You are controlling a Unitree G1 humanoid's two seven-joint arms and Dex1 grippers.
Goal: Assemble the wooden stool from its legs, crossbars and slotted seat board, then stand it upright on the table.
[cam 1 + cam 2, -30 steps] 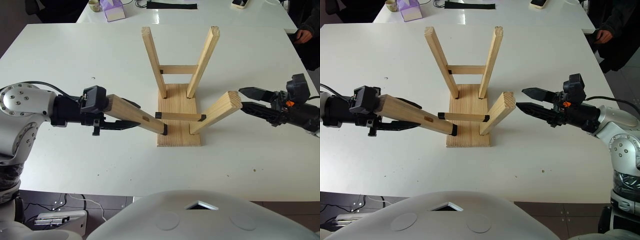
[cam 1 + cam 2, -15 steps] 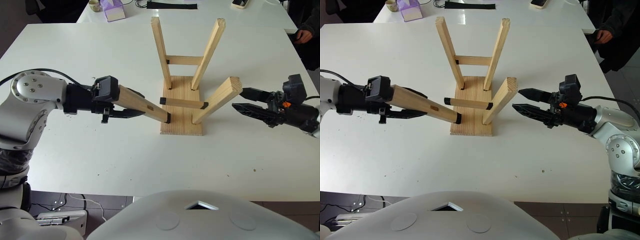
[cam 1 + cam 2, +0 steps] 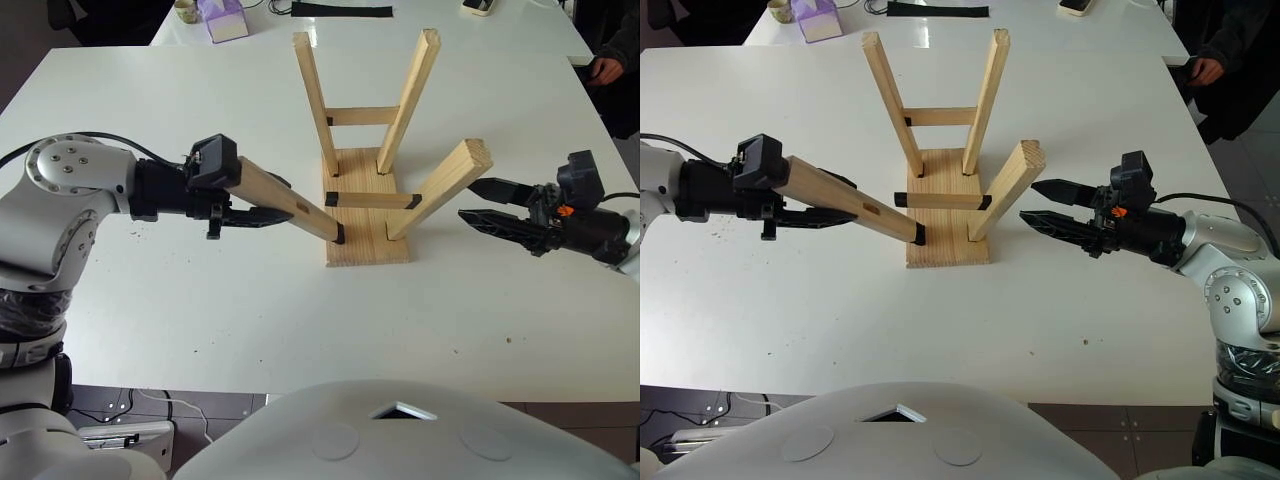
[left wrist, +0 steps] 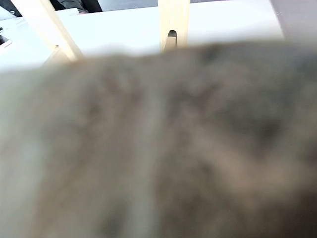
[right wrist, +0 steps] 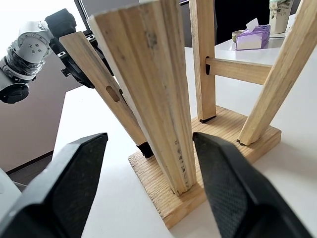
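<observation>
Stool (image 3: 366, 190) sits upside down on your table (image 3: 150, 100), seat board (image 3: 368, 252) flat. Your left gripper (image 3: 280, 198) clamps the near-left leg (image 3: 295, 207). Your right gripper (image 3: 470, 198) is spread wide just beside the near-right leg (image 3: 440, 190).

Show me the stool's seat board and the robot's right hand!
Seat board (image 3: 368, 252): left eye view, on its bare near end.
Right hand (image 3: 466, 199): left eye view, midway between its fingertips.

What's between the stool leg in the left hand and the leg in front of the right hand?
A short crossbar sticks out from the other leg, its free end not yet in the held leg, above the seat board, as the eye views show.
</observation>
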